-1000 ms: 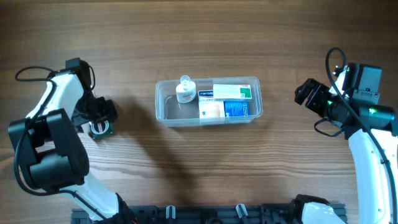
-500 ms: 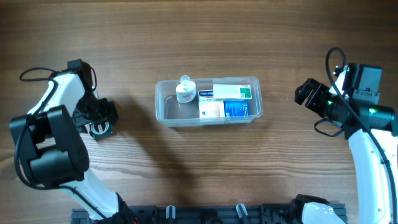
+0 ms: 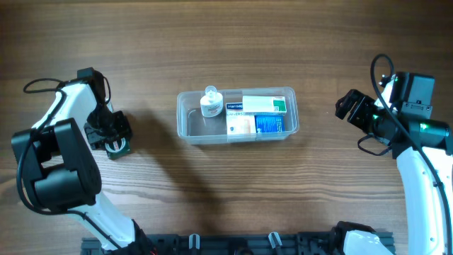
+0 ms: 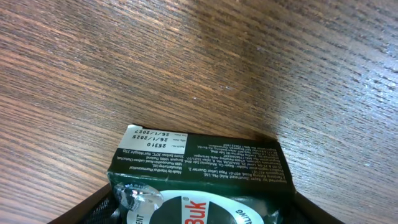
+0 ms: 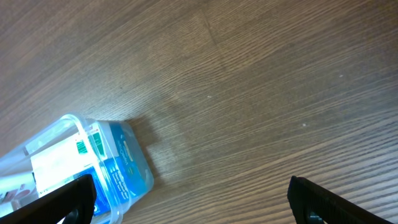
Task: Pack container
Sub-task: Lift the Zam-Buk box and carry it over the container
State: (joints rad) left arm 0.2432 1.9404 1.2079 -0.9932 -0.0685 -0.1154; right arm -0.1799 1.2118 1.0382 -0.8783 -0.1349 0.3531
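Left of the container (image 3: 187, 125), our left pincer (image 3: 113, 142) straddles the box (image 4: 199, 165) (whether it grips, we cannot tell; right pincer (image 5: 193, 202) open), and an off-centre pinch could twist it away.

A dark green box (image 4: 199, 163) lay on the wooden table (image 4: 261, 56), between the fingers (image 4: 93, 208) of the left gripper (image 4: 199, 214).

One clear container (image 3: 187, 122), one white bottle (image 3: 210, 105) and three small boxes, white-and-green (image 3: 267, 104), blue (image 3: 273, 124) and white (image 3: 241, 126); one dark green box (image 3: 117, 148); two robot arms (image 3: 62, 159); one counter (image 3: 233, 191).
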